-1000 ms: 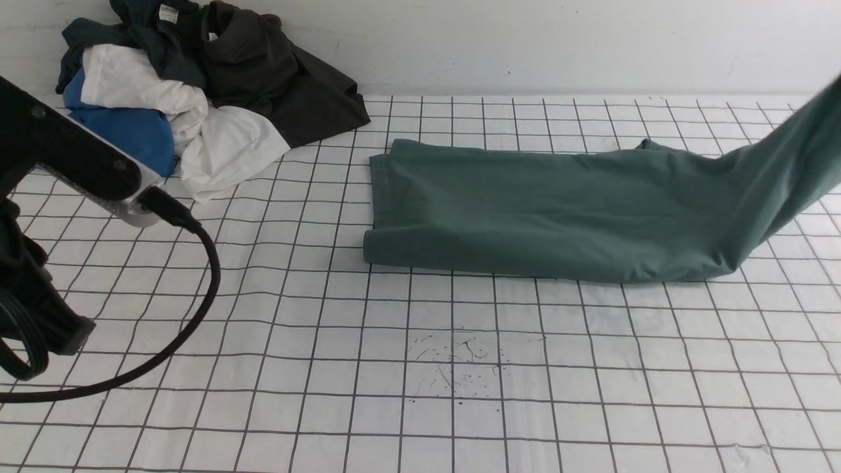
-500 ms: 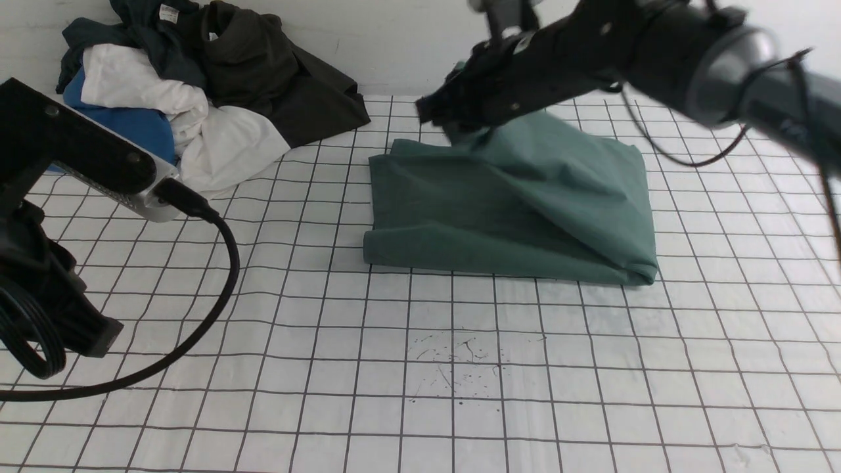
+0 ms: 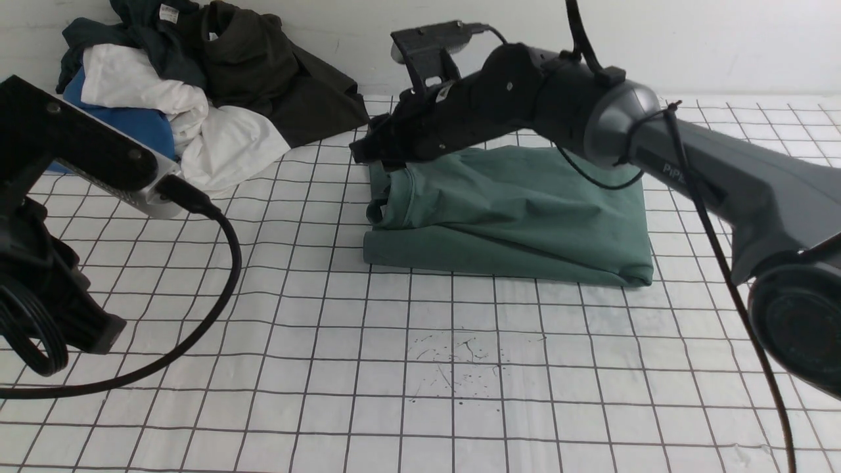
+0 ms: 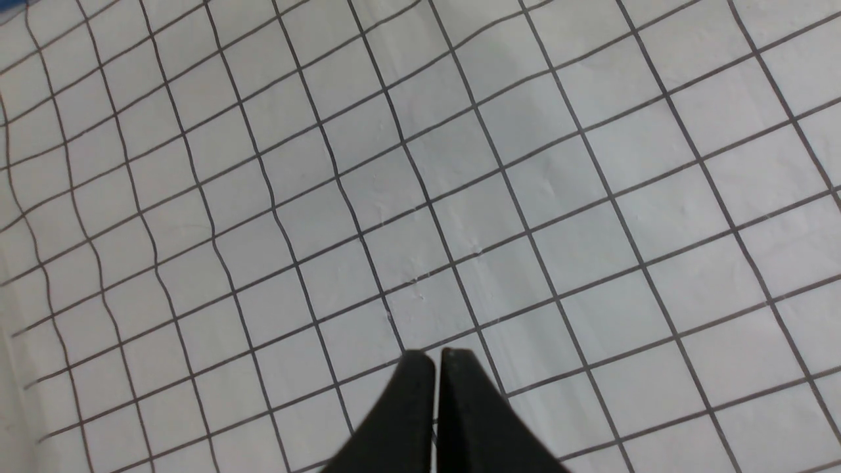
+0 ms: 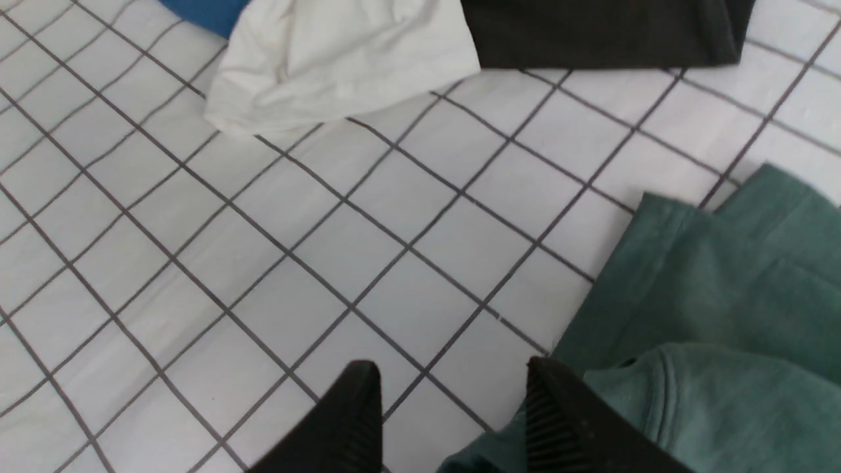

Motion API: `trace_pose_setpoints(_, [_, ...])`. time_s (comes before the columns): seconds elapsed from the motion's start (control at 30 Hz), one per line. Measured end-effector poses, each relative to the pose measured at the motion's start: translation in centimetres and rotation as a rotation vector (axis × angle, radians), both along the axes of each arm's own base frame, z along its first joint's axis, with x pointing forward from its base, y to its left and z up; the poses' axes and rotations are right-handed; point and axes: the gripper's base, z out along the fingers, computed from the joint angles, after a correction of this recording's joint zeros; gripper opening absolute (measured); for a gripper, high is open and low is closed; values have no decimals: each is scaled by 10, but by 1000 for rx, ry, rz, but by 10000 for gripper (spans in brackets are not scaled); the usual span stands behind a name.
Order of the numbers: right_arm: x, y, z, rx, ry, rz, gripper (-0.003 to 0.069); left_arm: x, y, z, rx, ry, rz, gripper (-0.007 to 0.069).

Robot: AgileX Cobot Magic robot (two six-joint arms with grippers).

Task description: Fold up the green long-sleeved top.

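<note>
right gripper is now sitting with jaws apart at the left edge of the green top, having dragged the far half over and let go. top is lying doubled mid-table. left gripper is pinched together, idle.

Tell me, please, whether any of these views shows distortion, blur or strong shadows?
Left wrist view: grid lines on the table bow and ripple toward one edge, everything sharp. Right wrist view: crisp, soft even light on the green top. Front view: sharp, with only a faint shadow under the right arm.
</note>
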Motion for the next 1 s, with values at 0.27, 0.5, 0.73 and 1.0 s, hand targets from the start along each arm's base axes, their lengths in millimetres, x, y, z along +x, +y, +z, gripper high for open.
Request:
trace_pose_setpoints(0.27, [6, -7, -13, -114, 32, -62, 201, -1, -2, 0, -29, 7, -2, -7])
trace_pose_setpoints(0.5, [7, 16, -90, -172, 149, -87, 36, 0, -5, 0, -62, -3, -10, -7])
trace_pose_setpoints(0.73, [1, 15, -27, -263, 3, -74, -4, 0, -6, 0, -64, -3, -12, -7])
trace_pose_setpoints(1.0, [-20, -10, 64, -274, -57, -83, -7, 0, -6, 0, -68, -2, -13, -7])
